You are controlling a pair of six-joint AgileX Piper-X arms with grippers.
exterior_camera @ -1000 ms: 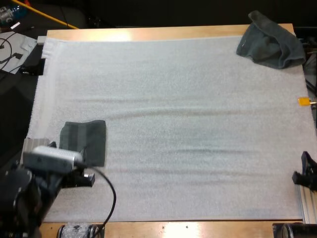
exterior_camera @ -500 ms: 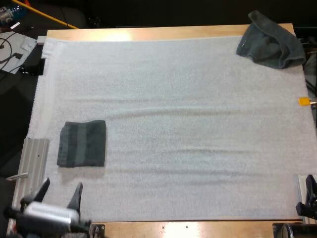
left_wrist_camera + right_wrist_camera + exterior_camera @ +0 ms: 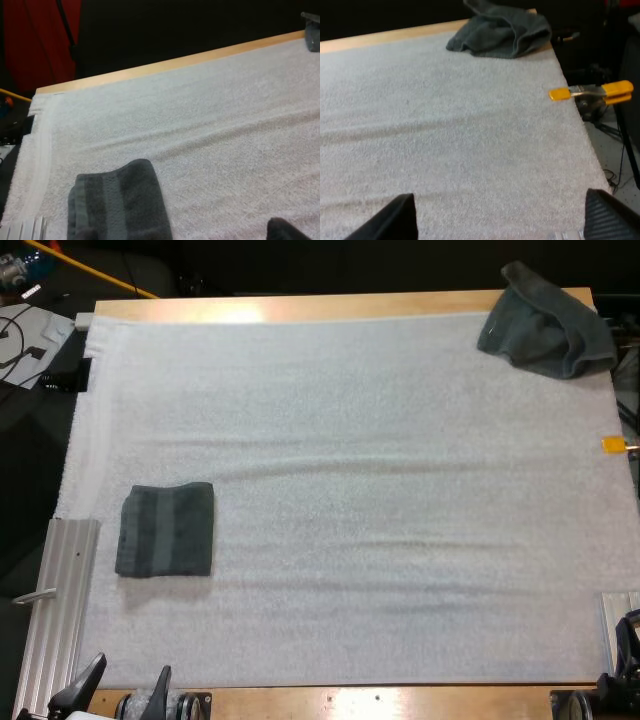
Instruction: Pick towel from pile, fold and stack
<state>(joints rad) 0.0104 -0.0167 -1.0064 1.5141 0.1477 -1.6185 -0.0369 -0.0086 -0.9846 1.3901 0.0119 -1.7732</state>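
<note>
Towels are seen at two places on the mat (image 3: pixel 350 420). A folded towel (image 3: pixel 165 530) lies flat near the mat's left edge as the high view shows it, nearer the front side than the far one. A darker band runs along one side of it. A crumpled towel (image 3: pixel 545 320) is heaped at the far right corner, partly over the wooden edge of the table (image 3: pixel 300 306). The two are well apart, with bare mat between them.

The left gripper (image 3: pixel 128 680) is held at the near left corner, at the mat's front edge, just beside a metal rail (image 3: pixel 60 600). Its fingers (image 3: pixel 158 688) are spread apart and nothing is held between them. In the left wrist view the folded towel is seen just ahead of the gripper; the high view shows the two apart.

The right gripper (image 3: pixel 499 200) is held low over the near right part of the mat. Its fingers (image 3: pixel 395 220) are set wide apart, with bare mat between them, and nothing is gripped. The crumpled towel is seen well ahead of it, at the far corner.
</note>
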